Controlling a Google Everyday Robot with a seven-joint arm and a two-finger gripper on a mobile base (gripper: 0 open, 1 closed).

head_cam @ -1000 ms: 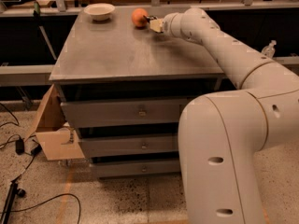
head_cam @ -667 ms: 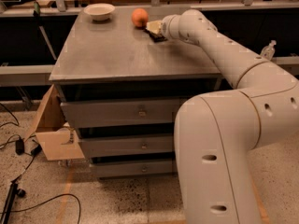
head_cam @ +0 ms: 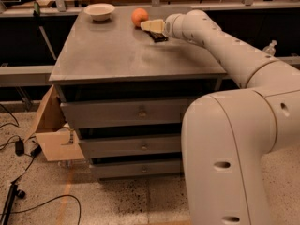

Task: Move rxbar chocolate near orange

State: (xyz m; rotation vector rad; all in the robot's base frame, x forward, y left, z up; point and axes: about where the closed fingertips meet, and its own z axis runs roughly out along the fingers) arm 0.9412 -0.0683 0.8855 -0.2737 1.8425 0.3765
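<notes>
The orange [head_cam: 139, 17] sits on the grey cabinet top [head_cam: 117, 50] near its back edge. The rxbar chocolate [head_cam: 158, 36], a flat dark bar, lies on the top just to the right of the orange and a little nearer the front. It is partly under my gripper. My gripper [head_cam: 152, 26] is at the end of the white arm, which reaches in from the right. It hovers right over the bar's far end and points left at the orange, almost touching it.
A shallow white bowl [head_cam: 99, 11] stands at the back left of the top. The cabinet has drawers [head_cam: 140, 111] below. A cardboard box [head_cam: 51, 135] and cables [head_cam: 18, 149] lie on the floor to the left. A rail runs behind the cabinet.
My gripper has opened wider. The orange and the bowl have not moved.
</notes>
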